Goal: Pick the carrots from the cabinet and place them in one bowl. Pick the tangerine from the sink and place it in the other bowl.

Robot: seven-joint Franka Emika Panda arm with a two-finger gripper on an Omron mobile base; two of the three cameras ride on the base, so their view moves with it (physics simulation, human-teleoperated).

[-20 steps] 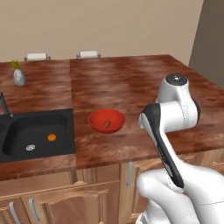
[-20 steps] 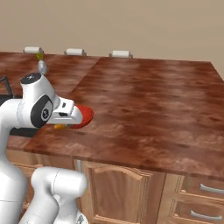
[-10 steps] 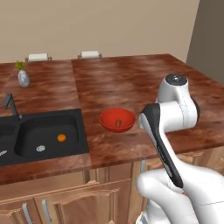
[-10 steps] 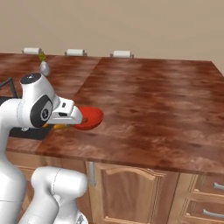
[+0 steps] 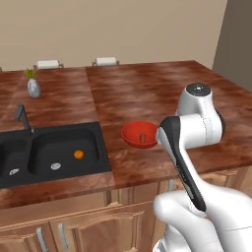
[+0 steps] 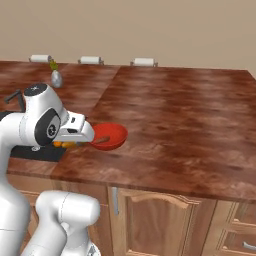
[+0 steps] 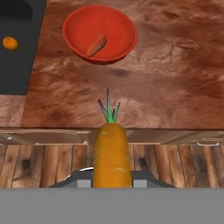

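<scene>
Partly hidden tool (image 7: 112, 183) clenched on green-topped carrot (image 7: 111, 153), fingertips cut off, red bowl (image 7: 117, 48) beyond

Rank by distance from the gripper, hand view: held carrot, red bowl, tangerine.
1. Orange carrot: in the shut gripper, green top pointing away, over the counter's front edge.
2. Red bowl: ahead on the counter, slightly left, with the darker carrot inside.
3. Tangerine: far upper left, in the black sink.

Reddish carrot (image 7: 96, 45) in red bowl (image 7: 78, 22), tangerine (image 7: 10, 43) in sink (image 7: 17, 65)
</scene>
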